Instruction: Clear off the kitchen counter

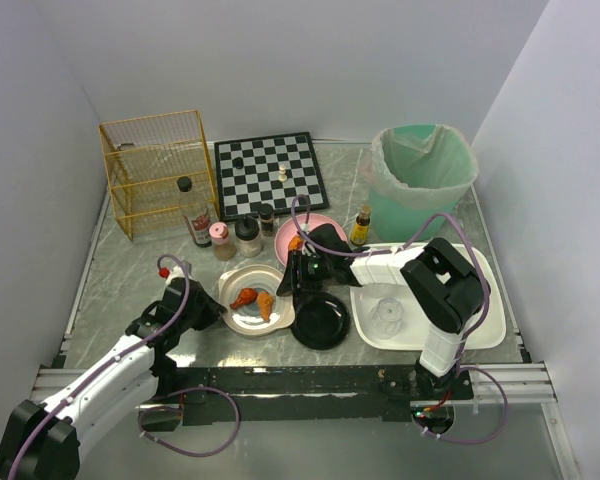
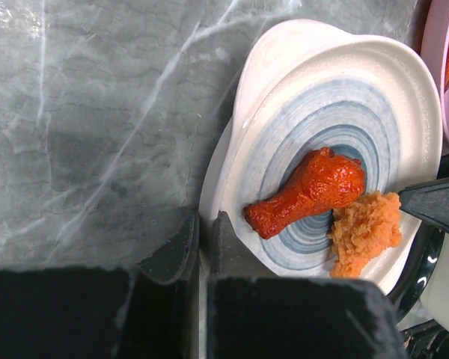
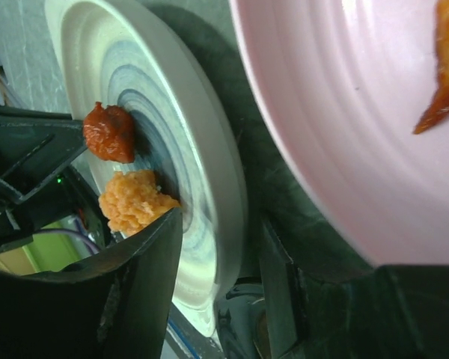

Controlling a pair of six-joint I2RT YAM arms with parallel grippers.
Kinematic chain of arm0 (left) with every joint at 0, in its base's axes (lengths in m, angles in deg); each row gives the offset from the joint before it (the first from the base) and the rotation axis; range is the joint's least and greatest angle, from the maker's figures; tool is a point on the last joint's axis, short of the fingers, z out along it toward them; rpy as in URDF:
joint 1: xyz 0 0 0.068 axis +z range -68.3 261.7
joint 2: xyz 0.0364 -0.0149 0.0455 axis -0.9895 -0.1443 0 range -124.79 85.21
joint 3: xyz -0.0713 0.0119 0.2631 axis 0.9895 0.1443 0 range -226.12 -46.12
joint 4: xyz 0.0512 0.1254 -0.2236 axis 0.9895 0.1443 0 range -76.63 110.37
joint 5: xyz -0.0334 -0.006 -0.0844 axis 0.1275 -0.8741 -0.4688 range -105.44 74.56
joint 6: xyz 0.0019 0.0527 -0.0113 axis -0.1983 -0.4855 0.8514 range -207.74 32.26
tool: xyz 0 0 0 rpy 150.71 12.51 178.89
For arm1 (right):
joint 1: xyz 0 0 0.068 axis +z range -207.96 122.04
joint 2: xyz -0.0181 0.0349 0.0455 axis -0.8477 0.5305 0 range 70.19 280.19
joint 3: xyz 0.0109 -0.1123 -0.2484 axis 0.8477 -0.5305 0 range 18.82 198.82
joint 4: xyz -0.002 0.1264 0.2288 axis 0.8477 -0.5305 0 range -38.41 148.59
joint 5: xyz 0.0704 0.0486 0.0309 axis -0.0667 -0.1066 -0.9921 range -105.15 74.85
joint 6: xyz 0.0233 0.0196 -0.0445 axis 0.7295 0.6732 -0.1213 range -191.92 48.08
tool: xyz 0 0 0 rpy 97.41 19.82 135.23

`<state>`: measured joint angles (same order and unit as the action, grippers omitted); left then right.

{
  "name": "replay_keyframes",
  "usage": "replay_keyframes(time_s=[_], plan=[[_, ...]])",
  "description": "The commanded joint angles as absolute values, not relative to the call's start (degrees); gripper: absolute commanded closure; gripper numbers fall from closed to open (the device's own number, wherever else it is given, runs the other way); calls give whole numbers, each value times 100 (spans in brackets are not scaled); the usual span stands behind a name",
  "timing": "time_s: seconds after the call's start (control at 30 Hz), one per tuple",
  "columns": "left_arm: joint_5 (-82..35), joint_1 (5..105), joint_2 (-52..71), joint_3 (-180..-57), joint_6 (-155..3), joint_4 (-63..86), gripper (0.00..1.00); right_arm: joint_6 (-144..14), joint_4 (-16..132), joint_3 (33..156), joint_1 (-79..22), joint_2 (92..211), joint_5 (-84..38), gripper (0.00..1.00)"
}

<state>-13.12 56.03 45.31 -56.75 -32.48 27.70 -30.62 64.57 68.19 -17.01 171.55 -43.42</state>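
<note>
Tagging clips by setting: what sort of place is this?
Probably a mock kitchen staged in a plain white booth, not a real home: a marble-look counter, a plate with a drumstick, seasoning bottles and a lined bin, enclosed by bare walls.

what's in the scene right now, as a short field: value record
counter: marble, cluttered
white plate: holds drumstick and nugget
left gripper: shut on white plate's rim
right gripper: open, straddling the opposite rim
pink plate: beside white plate, food on it
black dish: right of white plate
tray: right
bin: far right
chessboard: far middle
rack: far left
</note>
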Motion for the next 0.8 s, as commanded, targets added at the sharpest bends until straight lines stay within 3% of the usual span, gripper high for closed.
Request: replay_keyframes(time_s=[0.0, 0.57, 0.77], plan=[[-1808, 5595, 4539, -5948, -3298, 2331, 99, -3149, 6703, 6760, -1718, 16907, -4599, 49], [-2212, 5595, 4671, -6273, -3351, 2067, 99, -2894, 7256, 6707, -1718, 16942, -5056, 55], [-2353, 5595, 4706, -6396, -3378, 2005, 99, -2947, 7142, 6778, -1701, 16959, -5048, 48]])
